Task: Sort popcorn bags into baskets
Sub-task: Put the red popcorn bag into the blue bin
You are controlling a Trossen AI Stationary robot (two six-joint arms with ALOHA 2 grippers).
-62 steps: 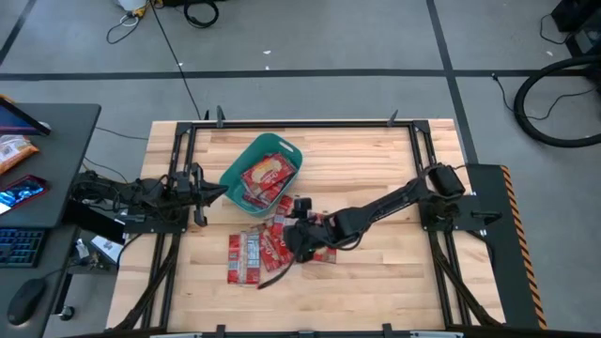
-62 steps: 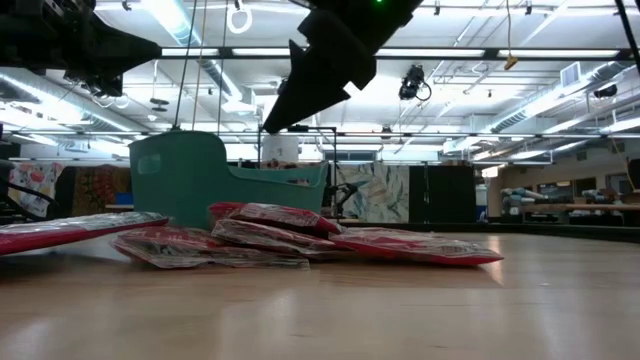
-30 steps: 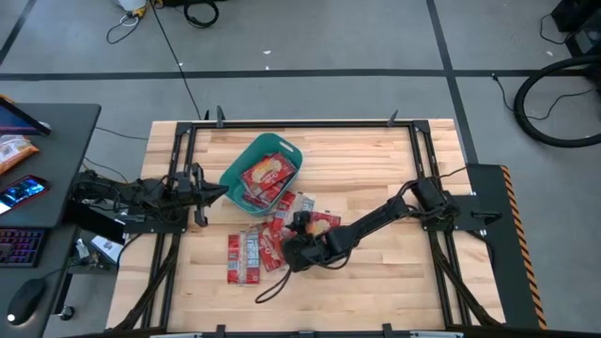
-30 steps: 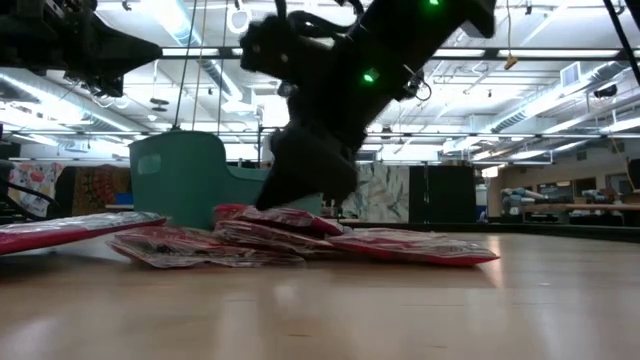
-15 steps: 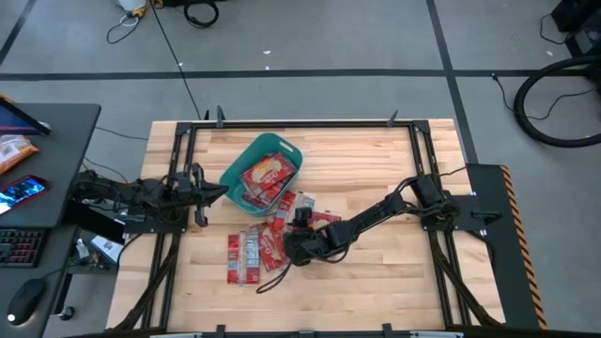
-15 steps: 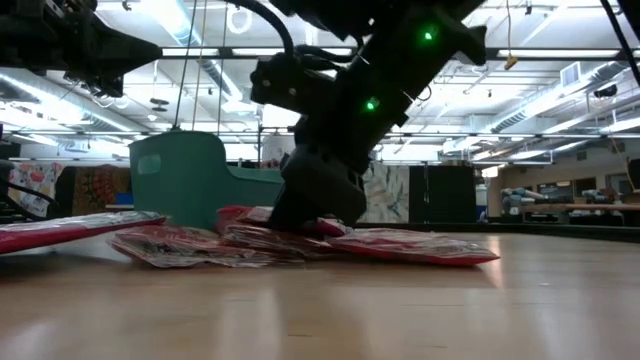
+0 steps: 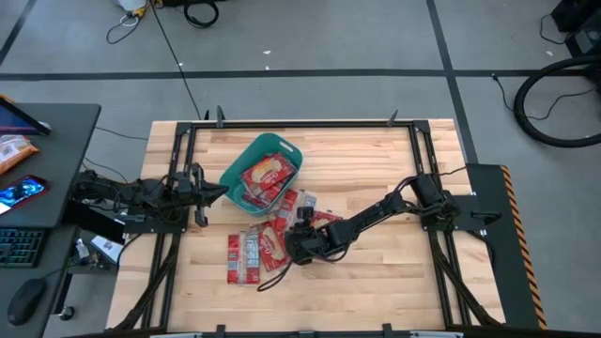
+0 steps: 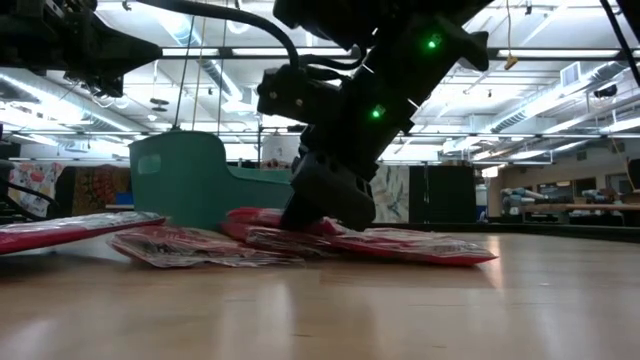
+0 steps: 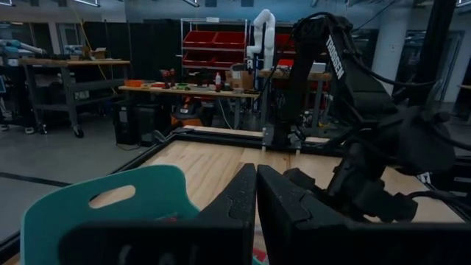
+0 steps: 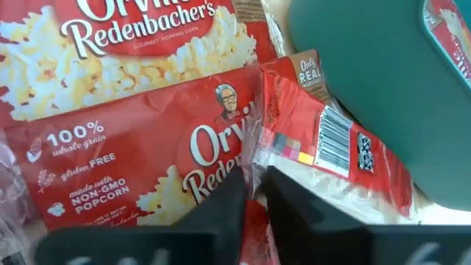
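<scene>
A teal basket (image 7: pixel 264 172) stands at the table's far left-centre with red popcorn bags (image 7: pixel 263 175) lying in it. Several more popcorn bags (image 7: pixel 255 250) lie flat in an overlapping pile on the wood just in front of the basket. My right gripper (image 7: pixel 293 246) is down on this pile, and in its wrist view it is shut on a bag (image 10: pixel 254 213). My left gripper (image 7: pixel 214 193) hangs shut beside the basket's left wall, holding nothing (image 9: pixel 256 213). My right gripper pinches a thin edge of a popcorn bag (image 10: pixel 252 177) between its two fingers, where two overlapping bags meet; which of the two it has, I cannot tell. The fingers (image 8: pixel 322 218) slant down from the table's right. The bag still lies on the pile.
The basket's wall (image 10: pixel 368 81) stands close beyond the held bag. A black metal frame (image 7: pixel 418 160) borders the table. Bare wood lies to the right and near side of the pile (image 7: pixel 376 282). A desk with a keyboard and an orange packet (image 7: pixel 14 150) is off to the left.
My right gripper has come down from just above the pile onto the bags. The top bags of the pile have been pressed flatter under it. My left arm has kept still.
</scene>
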